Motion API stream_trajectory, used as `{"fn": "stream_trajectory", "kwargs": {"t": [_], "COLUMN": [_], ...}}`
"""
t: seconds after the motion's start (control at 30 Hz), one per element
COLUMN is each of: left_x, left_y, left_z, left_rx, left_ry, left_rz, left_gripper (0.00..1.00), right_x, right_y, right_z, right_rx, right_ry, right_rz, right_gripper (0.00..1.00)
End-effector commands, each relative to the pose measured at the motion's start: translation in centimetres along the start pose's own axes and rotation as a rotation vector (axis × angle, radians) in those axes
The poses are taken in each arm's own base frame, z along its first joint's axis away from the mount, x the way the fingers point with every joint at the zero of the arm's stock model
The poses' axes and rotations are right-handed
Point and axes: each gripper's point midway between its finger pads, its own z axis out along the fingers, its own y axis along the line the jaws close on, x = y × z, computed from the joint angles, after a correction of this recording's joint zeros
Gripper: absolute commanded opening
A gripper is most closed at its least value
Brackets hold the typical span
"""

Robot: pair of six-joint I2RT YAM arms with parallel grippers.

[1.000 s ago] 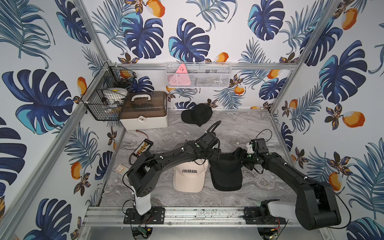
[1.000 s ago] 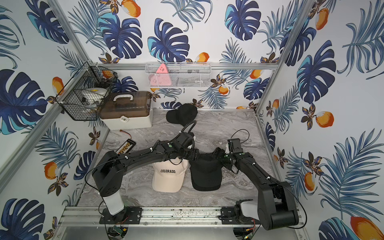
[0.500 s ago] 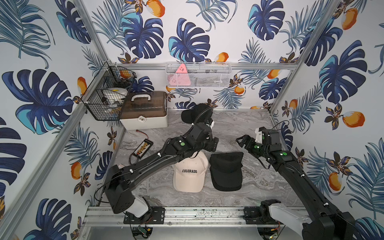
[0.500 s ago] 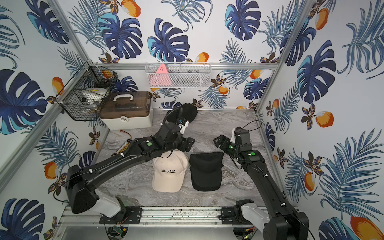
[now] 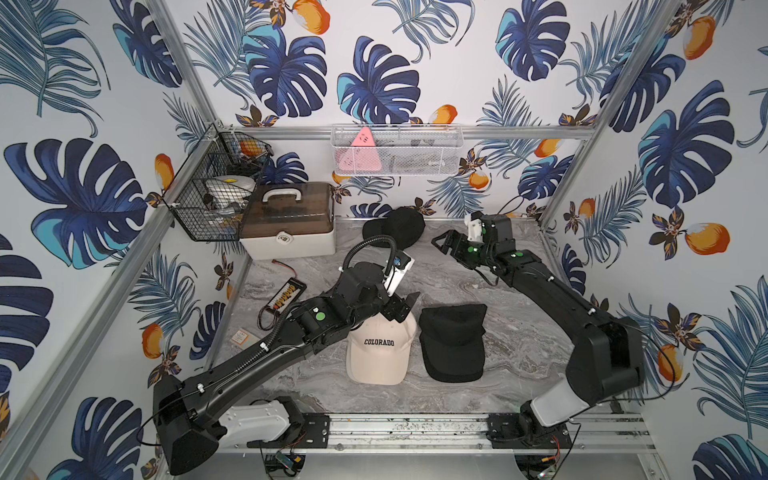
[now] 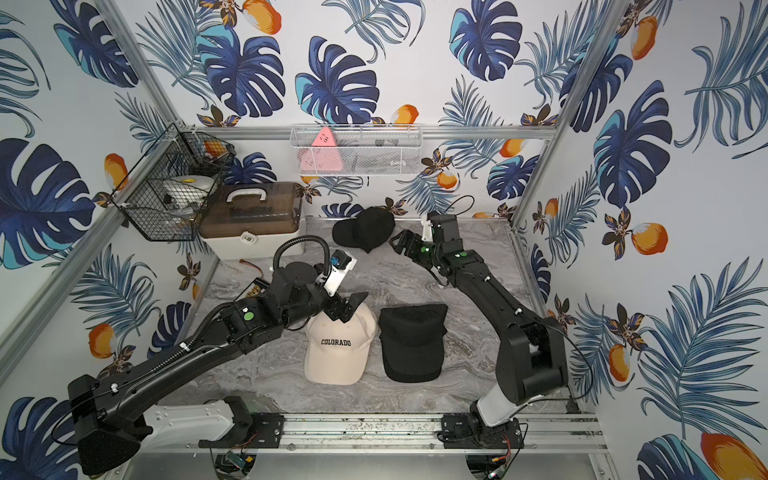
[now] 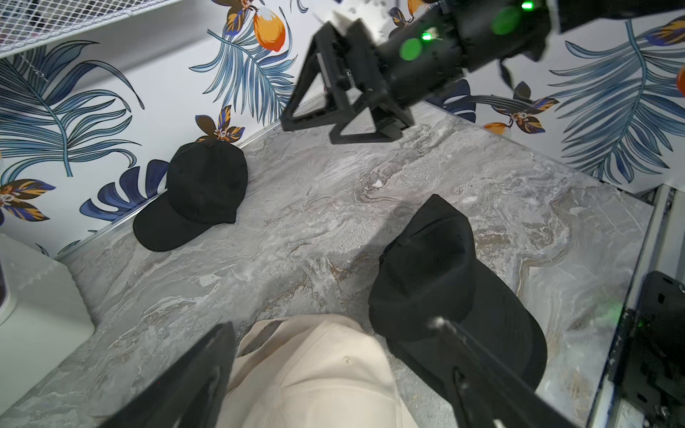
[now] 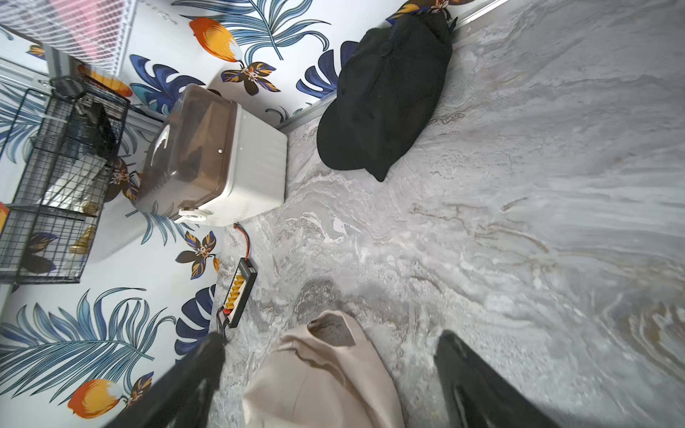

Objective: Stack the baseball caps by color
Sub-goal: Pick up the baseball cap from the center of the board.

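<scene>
Pending: black cap (image 5: 395, 227), desk's back edge. Near it, right gripper (image 5: 441, 244); left gripper (image 5: 405, 307) over cream cap (image 5: 380, 353); both spread, empty. Next, likely: grasp it.

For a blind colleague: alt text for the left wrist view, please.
The open left gripper hovers over a cream cap on a marble table, a black cap beside it. A second black cap lies by the wall; the open right gripper hangs nearby.
</scene>
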Motion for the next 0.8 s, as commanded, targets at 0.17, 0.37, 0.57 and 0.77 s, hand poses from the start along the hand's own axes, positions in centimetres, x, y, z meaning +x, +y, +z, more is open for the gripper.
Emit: {"fn": "stream_trajectory", "kwargs": {"t": [0.17,0.37,0.57,0.77], "left_x": [-2.9,-4.0,-3.6,-3.6], "left_y": [-2.5,-6.9,-8.1,-7.3], "left_z": [-3.3,-6.0,-6.1,-5.0], "left_rx": [0.160,0.429,0.503,0.491], "left_ry": [-0.197,-0.306,-0.293,-0.254], "left_rz": [0.058,0.119,0.145,0.104], "left_gripper": [0.92,0.93,0.93,0.92], "right_x": [-4.5,-5.9,-6.2,-5.6], "right_y": [0.1,-1.2,-3.8,-6.1], "right_z": [7.6,13.7,18.3,21.3], "right_rx": [-0.046,-0.049,0.007,0.040], "right_ry": [-0.052,-0.014,0.012,0.021], "right_rz": [-0.059,-0.014,0.035,0.060], "right_gripper": [0.92,0.92,0.92,0.92]}}
